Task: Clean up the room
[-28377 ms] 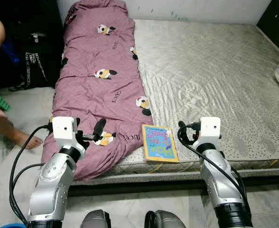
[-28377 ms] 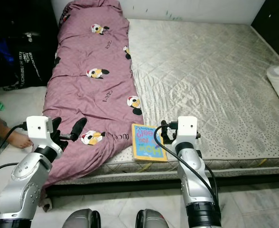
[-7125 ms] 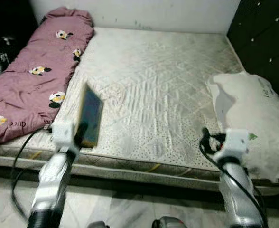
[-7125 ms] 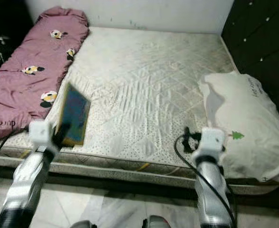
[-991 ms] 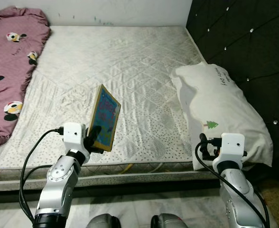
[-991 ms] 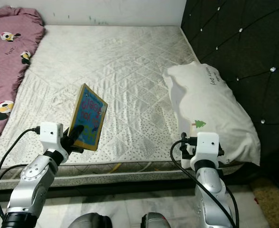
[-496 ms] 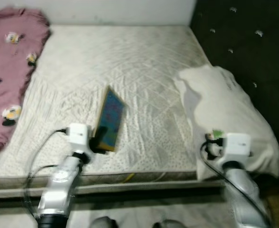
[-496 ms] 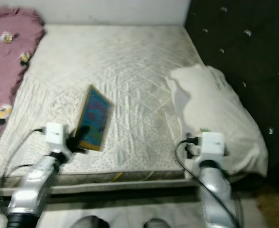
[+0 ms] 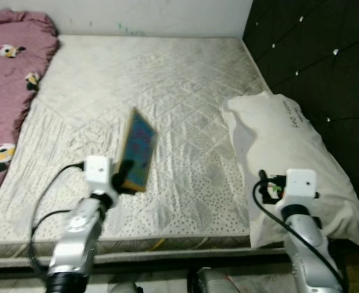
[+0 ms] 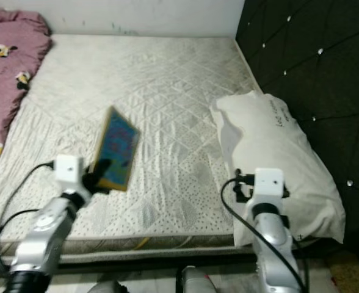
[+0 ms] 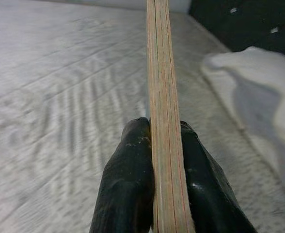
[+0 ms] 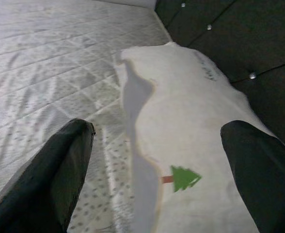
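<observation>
The bed's bare quilted mattress [image 9: 167, 91] takes up most of the left eye view, running from the lower edge up to the wall at the top, with a dark tufted headboard [image 9: 314, 55] down the right side. A purple cartoon-print blanket [image 9: 8, 91] lies along the mattress's far left edge, from the upper left corner downward. A white pillow [image 9: 289, 165] with a small green tree print sits at centre right, against the headboard. The book [image 9: 138, 149], with its bright blue cover, stands on edge just left of centre, lifted clear of the mattress. The left claw [image 9: 119, 177] is clamped on the book's lower edge; in the left wrist view both black fingers [image 11: 128, 189] press flat against the two covers with the page edges running straight up between them. The right claw [image 12: 157, 174] hovers low at the lower right, spread wide and holding nothing, with the pillow directly ahead between its fingers. The step in hand looks like carrying the book off the bed to wherever it belongs. To do it well, the grip should stay firm and low on the page-edge side so the book cannot pivot or fan open, the wrist should stay level while walking, and the free claw should keep off the pillow.
</observation>
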{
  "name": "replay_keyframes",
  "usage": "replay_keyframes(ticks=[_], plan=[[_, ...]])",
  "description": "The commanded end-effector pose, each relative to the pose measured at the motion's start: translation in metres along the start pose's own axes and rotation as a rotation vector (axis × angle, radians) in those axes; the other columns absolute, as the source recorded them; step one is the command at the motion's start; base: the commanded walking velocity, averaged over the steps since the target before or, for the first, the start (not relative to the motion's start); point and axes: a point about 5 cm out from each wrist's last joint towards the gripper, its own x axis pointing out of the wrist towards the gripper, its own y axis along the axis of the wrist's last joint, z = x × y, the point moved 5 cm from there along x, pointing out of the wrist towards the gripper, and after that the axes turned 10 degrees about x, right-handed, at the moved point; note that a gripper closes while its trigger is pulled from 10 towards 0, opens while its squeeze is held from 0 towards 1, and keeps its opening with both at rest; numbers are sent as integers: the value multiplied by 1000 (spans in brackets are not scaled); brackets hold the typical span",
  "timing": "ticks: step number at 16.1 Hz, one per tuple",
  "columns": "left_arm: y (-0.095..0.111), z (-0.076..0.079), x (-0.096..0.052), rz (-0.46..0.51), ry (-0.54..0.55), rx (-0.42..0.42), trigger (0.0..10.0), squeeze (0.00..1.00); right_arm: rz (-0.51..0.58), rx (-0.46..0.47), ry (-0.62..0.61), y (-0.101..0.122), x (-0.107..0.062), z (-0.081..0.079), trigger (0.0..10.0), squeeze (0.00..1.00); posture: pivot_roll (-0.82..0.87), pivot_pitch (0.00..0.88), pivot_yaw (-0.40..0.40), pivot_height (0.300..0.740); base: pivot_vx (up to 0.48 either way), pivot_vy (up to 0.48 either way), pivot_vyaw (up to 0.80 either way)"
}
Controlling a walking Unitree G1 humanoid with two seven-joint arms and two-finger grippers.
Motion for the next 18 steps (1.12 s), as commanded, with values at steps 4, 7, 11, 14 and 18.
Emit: replay_keyframes(ticks=[4,7,11,14,18], plan=[[12,2,2,45,-1,15,10000,0,-9,-12,-3,-1,-1,4,10000,0,-129,76,-7,740,0,0,-800],[12,3,3,47,-1,11,10000,0,-8,-12,-2,-1,-1,4,10000,0,-129,78,-8,740,0,-80,0],[13,3,3,48,1,9,10000,0,-9,-15,-1,-1,0,5,10000,0,-129,80,-9,740,0,-300,0],[12,3,3,46,2,9,10000,0,-9,-14,-1,-1,0,5,10000,0,-130,80,-9,740,0,-365,0],[12,2,4,45,4,13,10000,0,-8,-15,0,0,1,4,10000,0,-129,80,-8,740,0,-349,0]])
